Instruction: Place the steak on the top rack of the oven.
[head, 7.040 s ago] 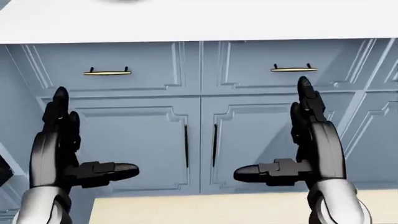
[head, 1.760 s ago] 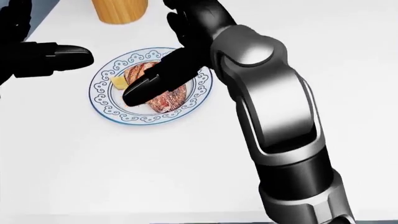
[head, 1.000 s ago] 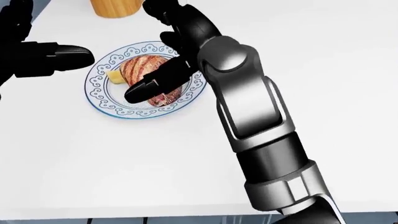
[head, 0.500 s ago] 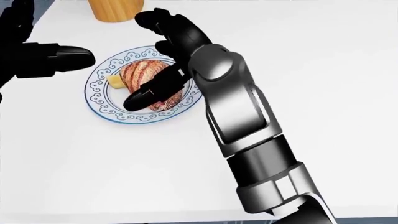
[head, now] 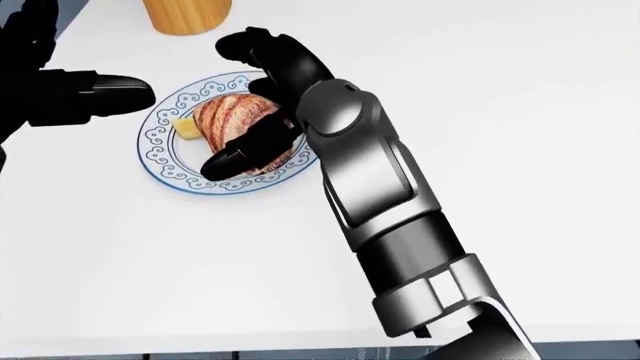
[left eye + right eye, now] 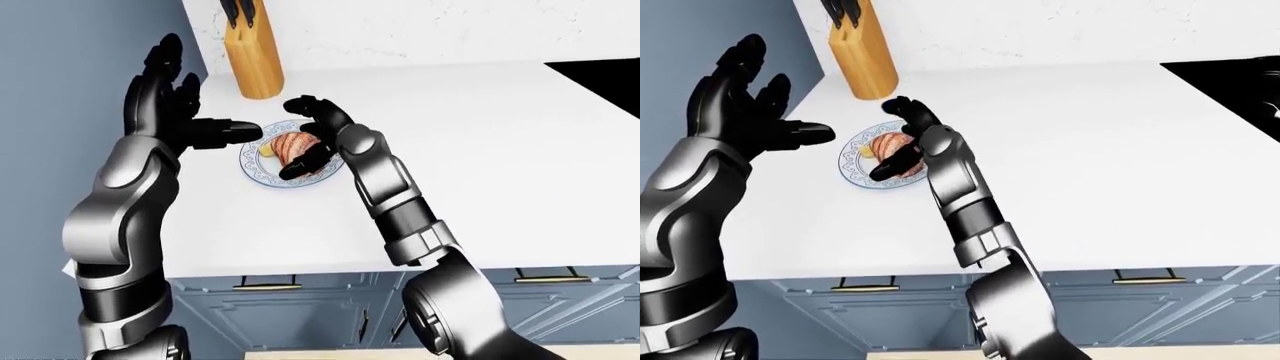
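The steak (image 5: pixel 228 118), red-brown and marbled, lies on a white plate with a blue scroll rim (image 5: pixel 160 154) on the white counter (image 5: pixel 480 112). My right hand (image 5: pixel 235 105) reaches over the plate from the lower right. Its thumb (image 5: pixel 240 156) lies along the steak's lower edge and its fingers (image 5: pixel 262 51) curl over the upper edge, not closed round it. My left hand (image 6: pixel 780 90) hovers open to the left of the plate, holding nothing. No oven shows in any view.
A yellow pat of butter (image 5: pixel 185 129) sits on the plate beside the steak. A wooden knife block (image 6: pixel 255 64) stands above the plate by the wall. A black cooktop (image 6: pixel 1240 82) lies at the right edge. Blue drawers (image 6: pixel 300 315) run below the counter.
Seven seconds ago the camera faced blue cabinet doors; it now looks down on the counter. Over the last second my right hand drew nearer and curled its fingers further over the steak.
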Controlling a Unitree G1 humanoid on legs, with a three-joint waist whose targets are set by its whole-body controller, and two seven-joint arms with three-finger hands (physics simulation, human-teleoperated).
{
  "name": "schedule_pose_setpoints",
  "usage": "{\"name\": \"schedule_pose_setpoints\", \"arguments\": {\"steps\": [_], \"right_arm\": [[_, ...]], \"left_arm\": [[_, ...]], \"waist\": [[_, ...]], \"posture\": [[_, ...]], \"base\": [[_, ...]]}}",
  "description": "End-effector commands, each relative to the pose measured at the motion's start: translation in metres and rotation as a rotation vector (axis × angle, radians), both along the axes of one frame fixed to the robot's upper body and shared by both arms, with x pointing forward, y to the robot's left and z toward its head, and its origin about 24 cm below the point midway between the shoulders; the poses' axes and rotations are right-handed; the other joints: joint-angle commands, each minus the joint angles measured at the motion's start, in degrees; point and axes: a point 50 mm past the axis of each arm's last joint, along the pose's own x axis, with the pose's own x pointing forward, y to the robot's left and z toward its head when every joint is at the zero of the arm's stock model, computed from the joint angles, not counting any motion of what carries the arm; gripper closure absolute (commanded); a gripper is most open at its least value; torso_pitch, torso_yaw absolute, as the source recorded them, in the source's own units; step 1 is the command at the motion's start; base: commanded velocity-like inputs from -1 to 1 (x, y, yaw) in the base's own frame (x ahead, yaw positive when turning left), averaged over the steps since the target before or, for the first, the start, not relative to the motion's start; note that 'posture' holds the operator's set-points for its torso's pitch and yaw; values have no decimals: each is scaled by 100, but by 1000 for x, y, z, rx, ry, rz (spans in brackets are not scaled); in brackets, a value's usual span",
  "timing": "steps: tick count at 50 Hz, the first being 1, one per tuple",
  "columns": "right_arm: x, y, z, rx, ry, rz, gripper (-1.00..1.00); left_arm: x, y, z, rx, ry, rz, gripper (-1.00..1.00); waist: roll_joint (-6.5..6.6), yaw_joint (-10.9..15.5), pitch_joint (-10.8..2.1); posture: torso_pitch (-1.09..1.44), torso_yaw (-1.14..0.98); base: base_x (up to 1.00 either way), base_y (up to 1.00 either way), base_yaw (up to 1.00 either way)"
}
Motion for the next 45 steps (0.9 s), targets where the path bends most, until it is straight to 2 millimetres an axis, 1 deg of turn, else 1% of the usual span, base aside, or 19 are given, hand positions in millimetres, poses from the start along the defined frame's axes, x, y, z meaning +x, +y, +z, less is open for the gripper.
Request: {"name": "schedule_pose_setpoints", "arguments": {"steps": [1, 18, 25, 28, 40, 42, 45], "right_arm": [[-1, 4, 26, 19, -108, 12, -61], [0, 8, 23, -15, -122, 12, -57], [1, 10, 22, -34, -128, 15, -51], [1, 10, 22, -39, -128, 15, -40], [1, 14, 21, -53, -139, 16, -35], [0, 14, 20, -60, -143, 15, -25], [0, 15, 21, -59, -146, 14, -24]], "left_arm": [[-6, 0, 19, 8, -94, 4, -100], [-6, 0, 20, 7, -96, 3, -100], [-6, 0, 21, 4, -96, 3, -100], [-6, -1, 20, 5, -96, 2, -100], [-7, 0, 21, 4, -95, 3, -100], [-7, 0, 21, 3, -96, 3, -100], [-7, 0, 21, 3, -97, 3, -100]], "waist": [[35, -4, -172], [34, 4, -177], [33, 4, -179], [35, 2, -181], [40, -6, -185], [40, -4, -183], [42, -5, -185]], "posture": [[0, 0], [0, 0], [0, 0], [0, 0], [0, 0], [0, 0], [0, 0]], "base": [[0, 0, 0], [0, 0, 0], [0, 0, 0], [0, 0, 0], [0, 0, 0], [0, 0, 0], [0, 0, 0]]}}
